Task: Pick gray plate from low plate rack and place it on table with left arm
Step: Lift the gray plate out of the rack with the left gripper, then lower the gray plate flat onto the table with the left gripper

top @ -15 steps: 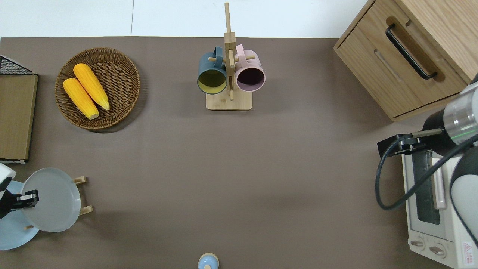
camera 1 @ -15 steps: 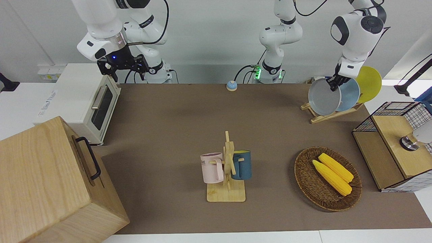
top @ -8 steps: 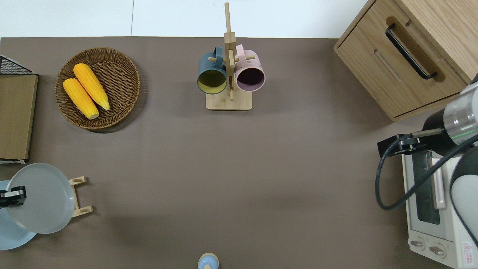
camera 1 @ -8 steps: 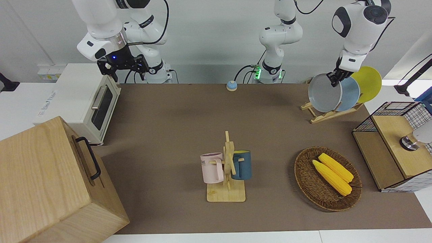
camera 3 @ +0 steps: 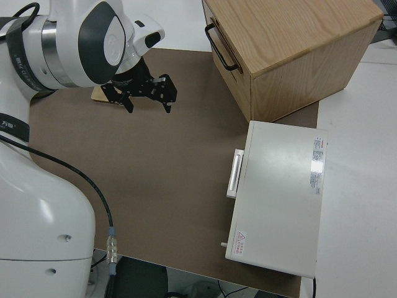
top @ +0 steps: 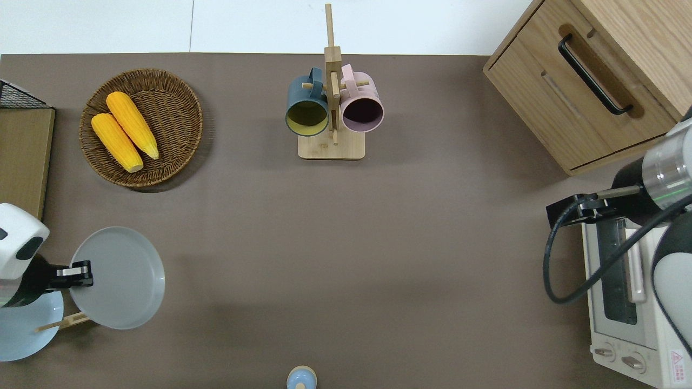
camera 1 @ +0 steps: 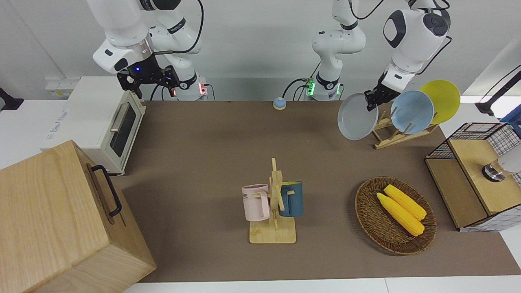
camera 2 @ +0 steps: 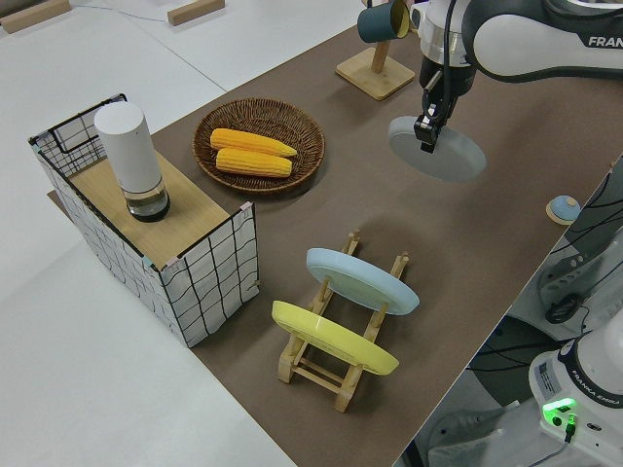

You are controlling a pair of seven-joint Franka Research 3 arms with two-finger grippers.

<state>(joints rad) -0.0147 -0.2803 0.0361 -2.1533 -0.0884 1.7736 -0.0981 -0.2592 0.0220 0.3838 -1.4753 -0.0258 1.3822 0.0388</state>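
Observation:
My left gripper (camera 1: 372, 99) is shut on the rim of the gray plate (camera 1: 357, 117) and holds it in the air, tilted. In the overhead view the gray plate (top: 117, 277) hangs over the low plate rack's (top: 65, 322) end and the table (top: 324, 259) beside it, with the left gripper (top: 75, 273) at its rim. The low plate rack (camera 1: 390, 136) holds a light blue plate (camera 1: 412, 112) and a yellow plate (camera 1: 441, 101). The left side view shows the gray plate (camera 2: 438, 151) clear of the rack (camera 2: 341, 375). My right gripper (camera 3: 147, 105) is parked and open.
A mug stand (camera 1: 273, 203) with a pink and a blue mug stands mid-table. A wicker basket (camera 1: 368, 219) with two corn cobs and a wire crate (camera 1: 476, 175) lie toward the left arm's end. A toaster oven (camera 1: 101, 122), a wooden cabinet (camera 1: 61, 219) and a small blue bell (camera 1: 279, 103) are also there.
My left gripper has lifted the gray plate out of the rack and carried it toward the table's middle. The light blue plate now shows in full. The right arm has not moved.

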